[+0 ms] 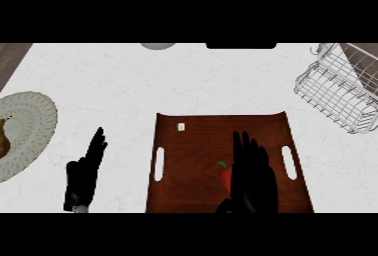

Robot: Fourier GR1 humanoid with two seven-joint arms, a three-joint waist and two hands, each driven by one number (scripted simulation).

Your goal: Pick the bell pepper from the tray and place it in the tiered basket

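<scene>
My right hand [253,172] hangs over the brown tray [193,145], fingers straight and holding nothing, and it hides most of the bell pepper [224,175]; I see only a red sliver with its green stem. My left hand [85,172] rests open on the counter [148,85]. The tiered basket [341,90] is cut off at the upper right.

right hand [253,172] open over bell pepper [224,176] | tray [199,135] | left hand [86,170] open, resting | tiered basket [341,90] far right
</scene>
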